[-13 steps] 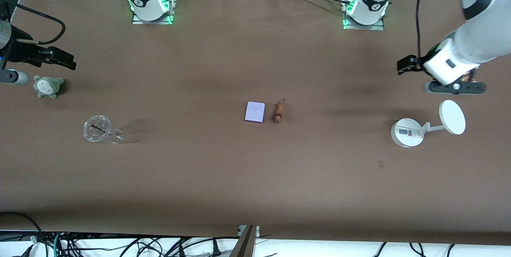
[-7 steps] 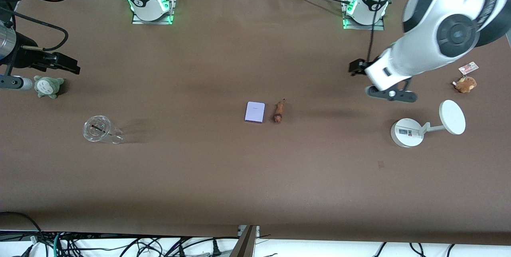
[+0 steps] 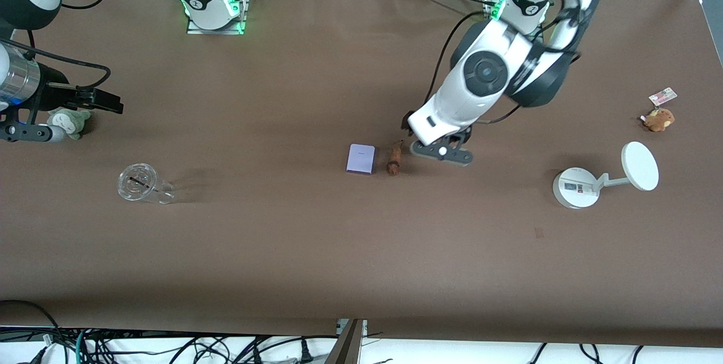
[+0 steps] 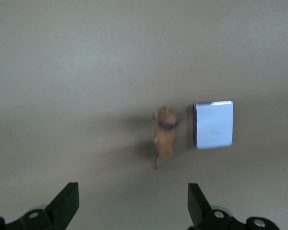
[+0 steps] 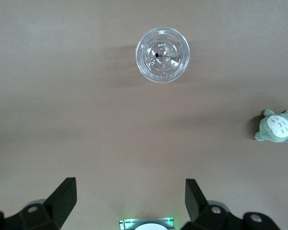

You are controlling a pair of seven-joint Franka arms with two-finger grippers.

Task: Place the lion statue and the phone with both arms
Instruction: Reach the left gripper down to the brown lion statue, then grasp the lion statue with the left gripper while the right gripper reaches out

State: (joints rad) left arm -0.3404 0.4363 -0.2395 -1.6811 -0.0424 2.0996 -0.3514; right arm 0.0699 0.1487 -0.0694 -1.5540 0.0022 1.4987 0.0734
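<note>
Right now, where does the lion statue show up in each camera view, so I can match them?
Front view: the lion statue lies mid-table beside the phone, toward the left arm's end of it.
Left wrist view: lion statue near centre, beside the phone.
Right wrist view: not in it.
Shared landmark: the phone.

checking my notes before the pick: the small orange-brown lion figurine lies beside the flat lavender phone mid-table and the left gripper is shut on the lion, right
Not quite. The small orange-brown lion figurine does lie beside the flat lavender phone mid-table, but the left gripper is not shut on it. The left wrist view shows its fingers spread wide and empty, with the lion lying free on the brown table.
</note>
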